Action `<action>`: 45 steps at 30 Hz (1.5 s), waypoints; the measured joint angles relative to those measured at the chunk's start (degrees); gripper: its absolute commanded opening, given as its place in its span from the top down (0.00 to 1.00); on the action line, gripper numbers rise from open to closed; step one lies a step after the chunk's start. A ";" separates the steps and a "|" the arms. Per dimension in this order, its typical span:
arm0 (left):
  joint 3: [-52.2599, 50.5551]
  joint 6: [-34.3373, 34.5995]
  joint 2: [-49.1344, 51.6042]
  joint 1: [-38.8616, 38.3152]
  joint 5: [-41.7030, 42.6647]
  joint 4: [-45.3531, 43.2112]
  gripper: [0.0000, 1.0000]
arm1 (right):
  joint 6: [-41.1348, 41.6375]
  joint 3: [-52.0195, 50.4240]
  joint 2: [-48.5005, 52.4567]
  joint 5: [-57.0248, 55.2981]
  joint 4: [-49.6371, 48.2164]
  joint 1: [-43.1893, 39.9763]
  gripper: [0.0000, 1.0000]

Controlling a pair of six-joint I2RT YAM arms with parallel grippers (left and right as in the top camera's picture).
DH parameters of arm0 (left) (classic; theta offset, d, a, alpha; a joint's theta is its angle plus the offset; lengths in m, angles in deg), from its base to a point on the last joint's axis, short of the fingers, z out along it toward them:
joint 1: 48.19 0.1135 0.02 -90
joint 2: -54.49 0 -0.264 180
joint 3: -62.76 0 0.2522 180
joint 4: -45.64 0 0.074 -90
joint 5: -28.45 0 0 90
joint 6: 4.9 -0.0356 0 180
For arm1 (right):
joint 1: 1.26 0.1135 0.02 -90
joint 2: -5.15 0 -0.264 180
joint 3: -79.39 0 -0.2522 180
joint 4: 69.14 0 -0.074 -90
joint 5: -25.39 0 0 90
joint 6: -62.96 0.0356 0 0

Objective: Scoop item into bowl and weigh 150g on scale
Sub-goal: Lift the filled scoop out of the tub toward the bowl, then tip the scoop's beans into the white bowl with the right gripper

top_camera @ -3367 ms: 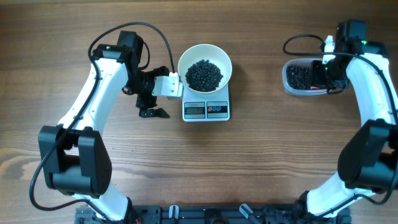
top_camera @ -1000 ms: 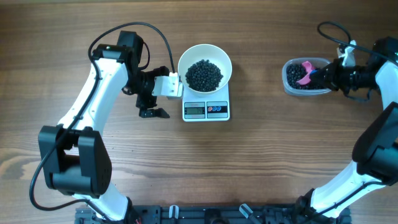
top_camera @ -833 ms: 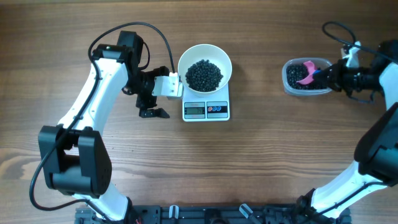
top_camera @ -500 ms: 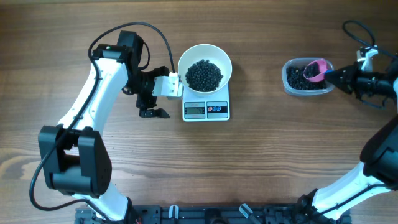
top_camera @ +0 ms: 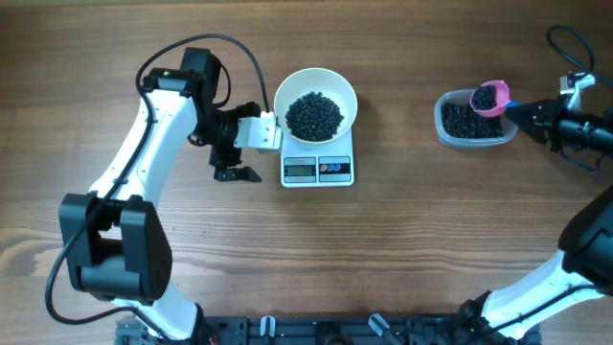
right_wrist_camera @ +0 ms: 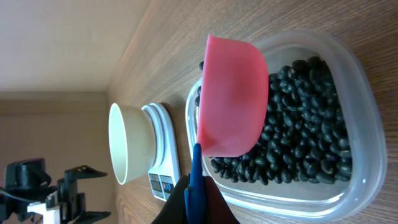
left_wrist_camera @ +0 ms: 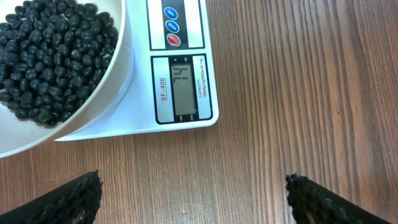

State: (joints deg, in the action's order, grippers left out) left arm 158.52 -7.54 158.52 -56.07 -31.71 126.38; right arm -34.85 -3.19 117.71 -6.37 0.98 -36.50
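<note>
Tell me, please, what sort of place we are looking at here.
Most likely a robotics lab bench rather than a kitchen: a left arm and right arm work at a wooden table, with a scale, bowl and bean tub set out.

Scale (left_wrist_camera: 177,62) lbl "SF-400" by display (left_wrist_camera: 184,84), digits approx. "74".

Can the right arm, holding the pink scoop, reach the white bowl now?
Probably yes: only bare table lies between scoop and bowl, and the open left gripper stands on the bowl's far side.
</note>
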 measured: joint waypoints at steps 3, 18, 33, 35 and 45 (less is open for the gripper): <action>0.00 0.00 0.00 0.00 0.00 0.00 0.00 | -0.02 0.00 0.00 1.79 0.00 0.00 0.96; 0.00 0.00 0.00 0.00 -0.02 0.00 0.00 | -1.51 0.00 0.00 7.80 -1.66 6.73 0.96; 0.00 0.00 0.00 0.00 0.00 0.00 0.00 | -1.49 0.00 -0.02 15.50 -6.78 26.08 0.96; 0.00 0.00 0.00 0.00 0.00 0.00 0.00 | -1.51 0.00 -0.02 16.33 -7.67 27.98 0.96; 0.00 0.00 0.00 0.00 -0.02 0.00 0.00 | -4.26 0.00 -2.56 8.48 -12.79 36.61 0.96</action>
State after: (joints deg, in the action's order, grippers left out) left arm 158.52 -7.54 158.52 -56.07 -31.73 126.38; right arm -39.12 -3.19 115.15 2.11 -11.81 0.11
